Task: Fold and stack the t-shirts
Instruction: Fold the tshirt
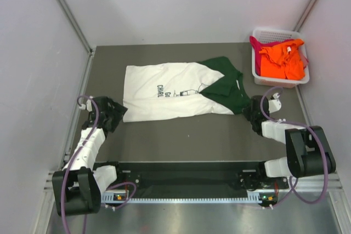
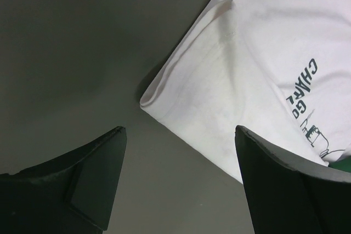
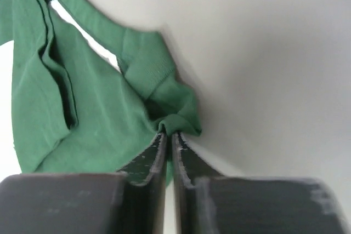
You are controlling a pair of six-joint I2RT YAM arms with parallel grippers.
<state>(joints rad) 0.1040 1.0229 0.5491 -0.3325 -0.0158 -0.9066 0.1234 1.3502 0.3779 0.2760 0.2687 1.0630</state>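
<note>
The right pincer [image 3: 169, 135] pinches a green fold of the white-and-green t-shirt [image 1: 164, 94], spread on the tabletop [image 1: 181, 135]. The left pincer [image 2: 178, 135] gapes, white corner just ahead, untouched. Beyond the right pincer, a basket [image 1: 256, 69] holds an orange t-shirt [image 1: 282, 61], the magenta t-shirt [image 1: 256, 42] mostly hidden.

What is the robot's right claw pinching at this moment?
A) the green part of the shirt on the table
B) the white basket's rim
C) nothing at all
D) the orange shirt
A: in the right wrist view the right gripper is shut on a green fold of the t-shirt.
</note>
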